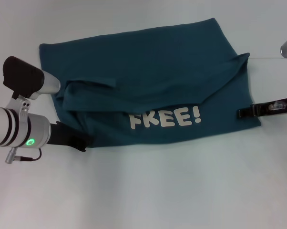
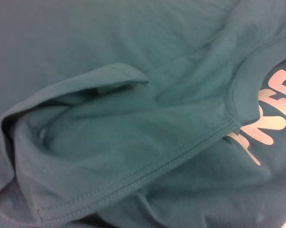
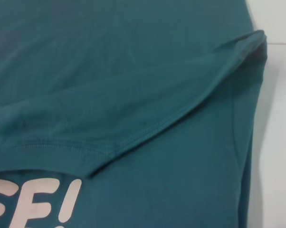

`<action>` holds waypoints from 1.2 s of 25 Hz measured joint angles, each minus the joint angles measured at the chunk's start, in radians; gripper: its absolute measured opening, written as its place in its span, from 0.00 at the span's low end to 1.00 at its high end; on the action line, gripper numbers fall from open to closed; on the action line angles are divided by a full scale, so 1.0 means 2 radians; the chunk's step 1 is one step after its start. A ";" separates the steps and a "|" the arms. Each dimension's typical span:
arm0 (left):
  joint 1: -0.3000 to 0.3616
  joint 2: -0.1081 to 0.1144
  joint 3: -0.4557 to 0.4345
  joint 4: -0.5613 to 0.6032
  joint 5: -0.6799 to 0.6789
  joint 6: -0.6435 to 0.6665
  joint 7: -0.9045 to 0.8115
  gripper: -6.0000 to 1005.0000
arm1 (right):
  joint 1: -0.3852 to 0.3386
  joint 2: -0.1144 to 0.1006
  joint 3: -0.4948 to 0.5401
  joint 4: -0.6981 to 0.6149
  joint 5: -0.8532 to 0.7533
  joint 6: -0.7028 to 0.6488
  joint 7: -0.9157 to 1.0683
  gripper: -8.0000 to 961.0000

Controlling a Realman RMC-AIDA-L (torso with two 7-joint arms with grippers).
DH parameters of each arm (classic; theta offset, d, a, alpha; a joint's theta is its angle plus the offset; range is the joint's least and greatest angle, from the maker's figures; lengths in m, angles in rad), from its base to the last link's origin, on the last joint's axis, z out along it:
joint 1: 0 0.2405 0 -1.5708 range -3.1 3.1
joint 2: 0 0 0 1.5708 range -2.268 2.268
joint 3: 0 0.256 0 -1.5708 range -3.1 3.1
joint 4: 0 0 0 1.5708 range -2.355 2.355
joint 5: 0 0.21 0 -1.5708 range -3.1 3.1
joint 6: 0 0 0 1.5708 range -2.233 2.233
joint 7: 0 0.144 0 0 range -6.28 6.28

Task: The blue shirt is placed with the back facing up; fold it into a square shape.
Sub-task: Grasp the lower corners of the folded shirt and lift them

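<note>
The left gripper pinches the shirt at its near-left corner on the table, mid-fold; right gripper is still open at the right edge. Next, seemingly: close the right gripper on that edge.

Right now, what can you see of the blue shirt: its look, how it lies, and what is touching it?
The blue shirt is dark teal, soft knit cotton by its look, with stitched hems. It lies flat on the white table, partly folded: the near portion is turned over, showing white "FREE!" lettering, and a sleeve lies folded inward near the left end. The left gripper is at its near-left corner, the right gripper at its right edge; both seem to touch the cloth.
</note>
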 joint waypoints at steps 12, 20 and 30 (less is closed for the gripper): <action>-0.002 0.001 0.000 -0.004 0.000 -0.001 0.000 0.03 | 0.015 0.000 0.004 0.028 0.002 0.019 -0.006 0.71; -0.001 0.001 0.000 -0.004 0.000 -0.001 0.001 0.03 | 0.015 -0.002 0.004 0.034 0.001 0.023 -0.006 0.55; 0.001 0.001 -0.002 -0.003 0.000 0.000 0.005 0.03 | 0.001 0.002 -0.001 0.030 0.003 0.027 -0.030 0.18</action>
